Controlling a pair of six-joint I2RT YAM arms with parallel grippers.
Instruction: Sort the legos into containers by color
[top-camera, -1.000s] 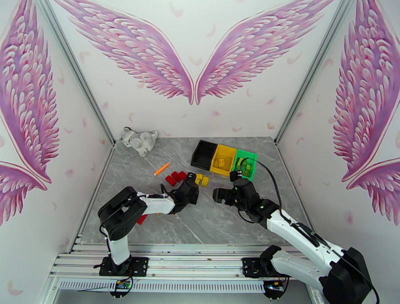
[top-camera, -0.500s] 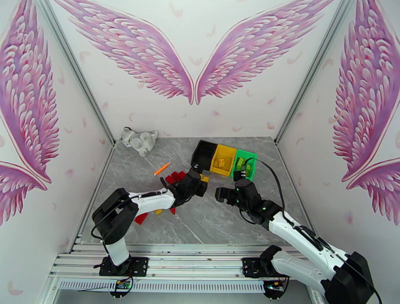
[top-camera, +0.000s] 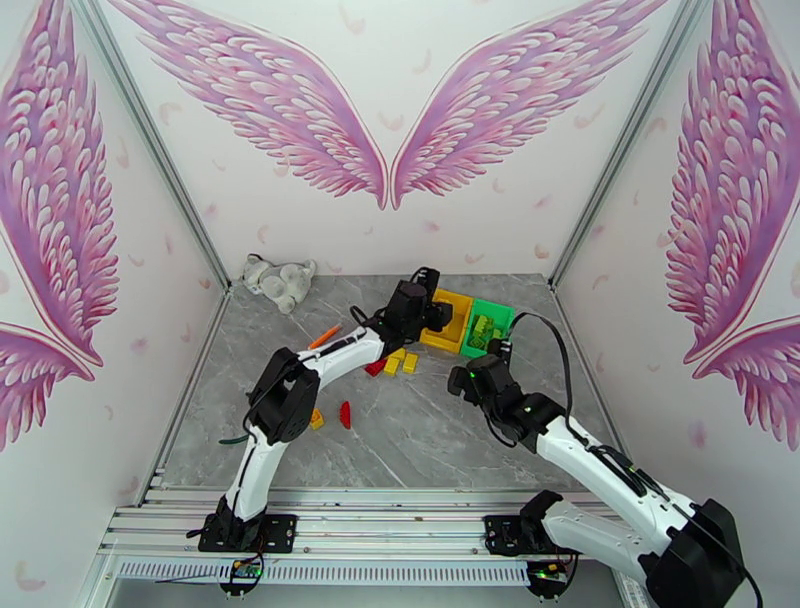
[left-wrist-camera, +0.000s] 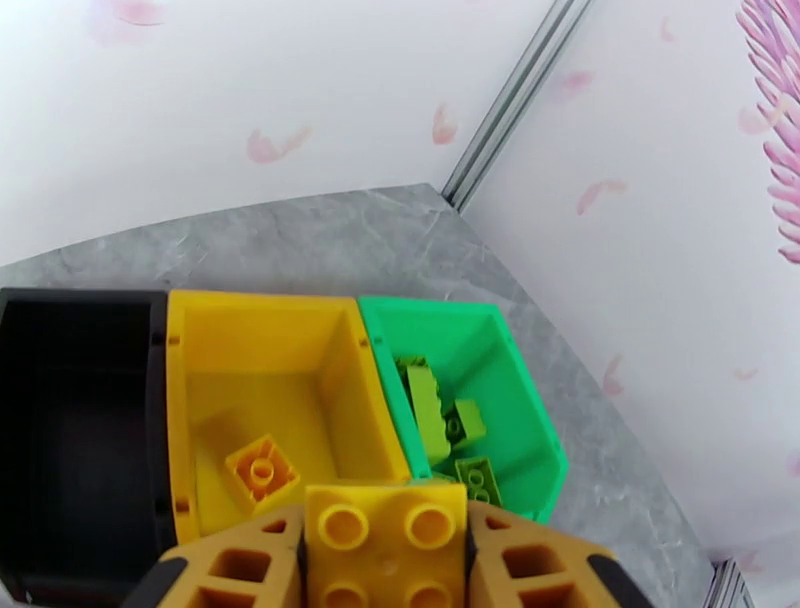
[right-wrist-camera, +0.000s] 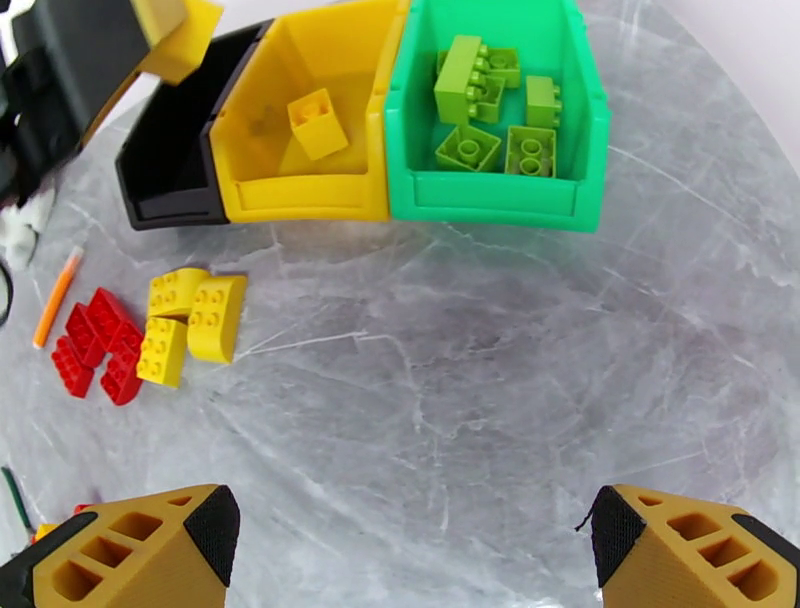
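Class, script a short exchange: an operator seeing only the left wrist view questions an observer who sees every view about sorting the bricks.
Operator: My left gripper holds a yellow brick near the yellow bin. Any more yellow ones loose?
Observer: Three yellow bricks lie grouped on the table, in front of the black bin.
Operator: And the right gripper?
Observer: The right gripper is open, hovering above the table in front of the green bin.

Your black open rectangular plastic bin (right-wrist-camera: 175, 160) stands left of the yellow plastic bin (right-wrist-camera: 300, 200), the green plastic bin (right-wrist-camera: 490, 205) right of it. Before the black one lie yellow studded plastic bricks (right-wrist-camera: 185, 320), red studded plastic bricks (right-wrist-camera: 95, 345) just left.
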